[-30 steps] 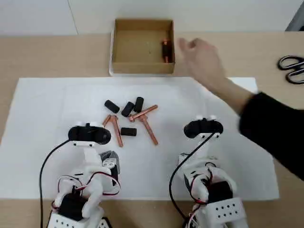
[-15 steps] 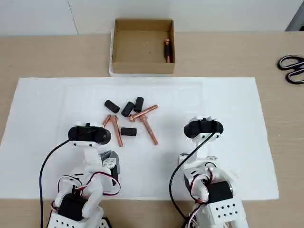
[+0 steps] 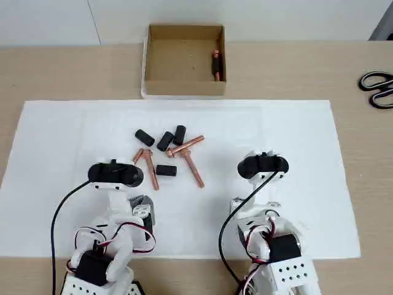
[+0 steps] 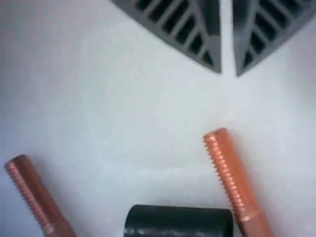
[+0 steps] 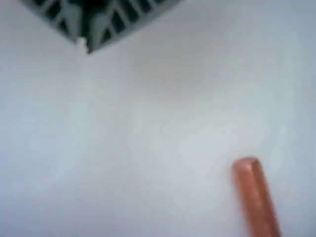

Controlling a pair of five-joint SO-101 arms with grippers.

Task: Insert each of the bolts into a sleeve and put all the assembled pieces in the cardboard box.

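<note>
Left arm [image 3: 115, 174] and right arm [image 3: 263, 165] sit at the near edge of the table [image 3: 61, 67], both over a white paper sheet [image 3: 73, 141].

Left gripper [image 4: 228, 71]: jaws drawn together to a thin slit with nothing between them, hanging just above the paper. Just beyond it lie two copper bolts [image 4: 232, 182], threaded ends toward the gripper, with a black sleeve [image 4: 177, 222] lying crosswise between them. None of them touches the gripper.

Right gripper [image 5: 86, 47]: jaws closed to a single tip, empty, over bare paper. One bolt end [image 5: 256, 195] lies apart from it.

Mid-sheet, high view: a loose cluster lies ahead of and between the two arms.
- Four bolts [image 3: 192, 167] and four sleeves [image 3: 164, 141], all separate.
- Three sleeves lie along the far side of the cluster; the fourth lies nearer, between two bolts.
- Two bolts touch near one end.

Beyond the sheet's far edge stands the cardboard box [image 3: 184, 89], open at the top. One assembled piece [image 3: 215, 66], a bolt in its sleeve, lies inside against the wall on the right arm's side.

Scissors [image 3: 376, 88] lie on bare table at the far right, off the sheet.
</note>
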